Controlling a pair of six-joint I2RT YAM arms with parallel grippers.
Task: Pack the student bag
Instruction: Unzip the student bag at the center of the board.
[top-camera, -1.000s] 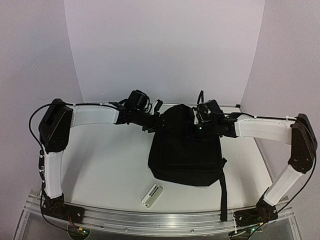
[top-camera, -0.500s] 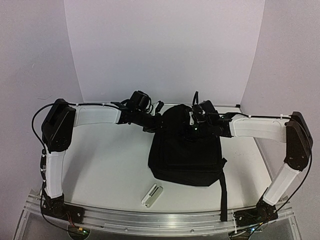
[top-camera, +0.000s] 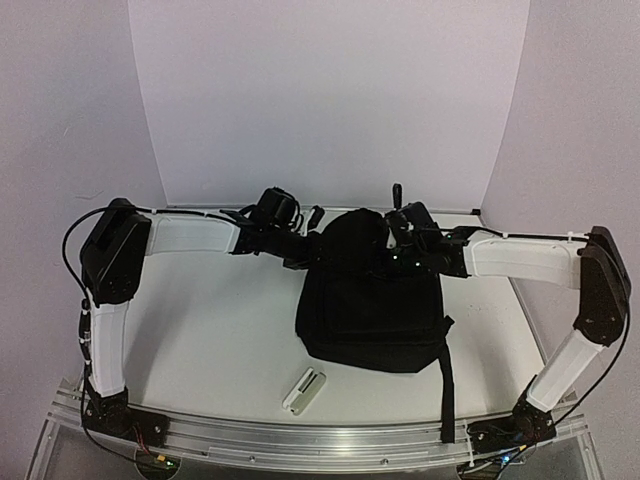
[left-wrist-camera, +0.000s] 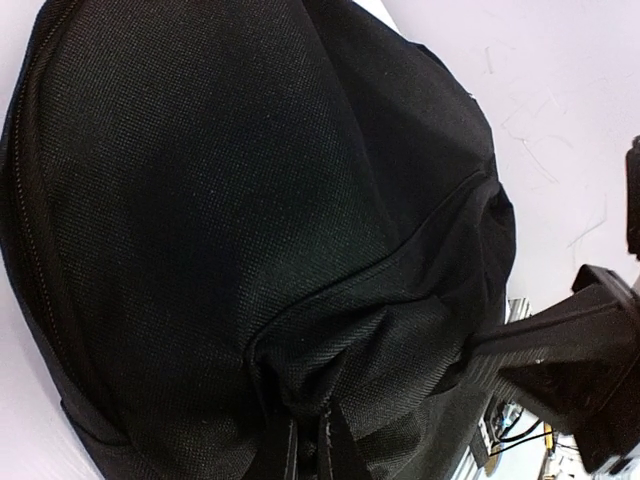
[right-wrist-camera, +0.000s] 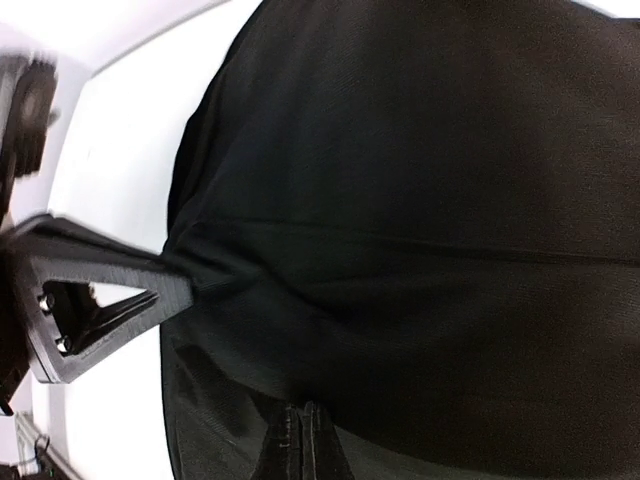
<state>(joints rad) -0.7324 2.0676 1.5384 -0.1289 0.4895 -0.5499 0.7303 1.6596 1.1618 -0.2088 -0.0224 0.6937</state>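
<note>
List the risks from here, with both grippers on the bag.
1. The left gripper and right gripper each pinch only a thin fold of the bag; pulling may let it slip out.
2. The strap trails toward the right arm's base and could snag there.
3. A sliding bag might knock the white item away.

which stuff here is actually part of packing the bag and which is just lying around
Part of the job:
- student bag
- left fingers and right fingers, each pinched shut on the bag's fabric at its far end

Lying about:
- small white oblong item, untouched on the table near the front edge; possibly meant for packing, cannot tell
</note>
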